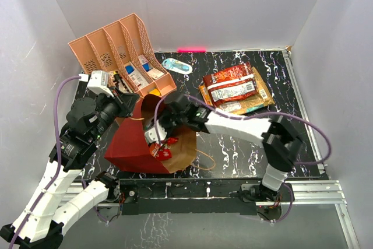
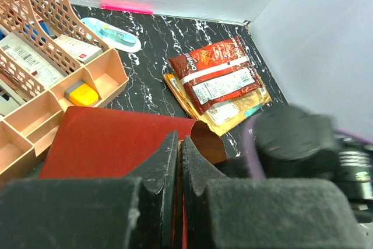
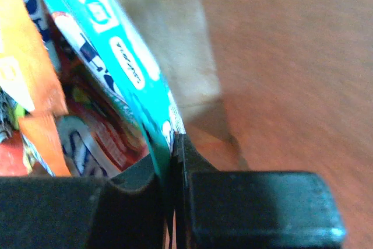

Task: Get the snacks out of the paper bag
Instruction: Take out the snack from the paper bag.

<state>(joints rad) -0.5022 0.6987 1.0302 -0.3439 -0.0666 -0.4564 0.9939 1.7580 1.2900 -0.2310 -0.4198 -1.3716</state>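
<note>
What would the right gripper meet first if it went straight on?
Its jaws are shut on the teal packet; straight ahead, the right gripper would probably meet the brown inner wall of the paper bag first, though depth is unclear.

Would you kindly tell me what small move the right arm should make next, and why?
Probably draw the right gripper back out of the bag: its jaws are shut on the teal packet inside, the left gripper pinches the bag's cord handle, and other snacks lie outside.

Both arms reach inward, left end effector and right end effector each clamped tight.
</note>
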